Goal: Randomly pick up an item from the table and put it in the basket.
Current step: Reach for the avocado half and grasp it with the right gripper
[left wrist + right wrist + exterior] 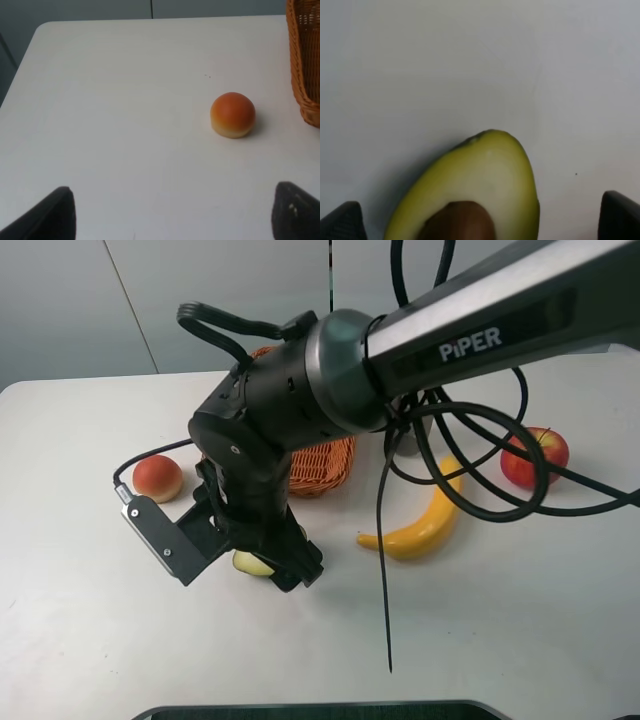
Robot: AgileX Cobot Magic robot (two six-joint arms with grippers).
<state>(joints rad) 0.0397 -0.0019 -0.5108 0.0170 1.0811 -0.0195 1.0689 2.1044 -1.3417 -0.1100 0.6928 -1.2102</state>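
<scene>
Yellow-green flesh, thin dark green rim of skin, brown pit dead centre: half avocado (485, 185), cut side up, flat on the white table (470, 60), just in front of the basket (322, 468) on the camera side. Right gripper (480, 220) down over it, jaws spread wide, one either side of the fruit, not touching, gripping nothing. Only a pale sliver of it in the high view, mostly buried under the black arm (330, 370); pit and flesh only in the right wrist view. Left gripper (172, 212) wide open too, empty, over the tabletop. Bread roll (232, 114) left of the basket as the high view has it, sharpest in the left wrist view. Banana (420, 525) right of the basket, red apple (535, 455) further right still, both high view only.
</scene>
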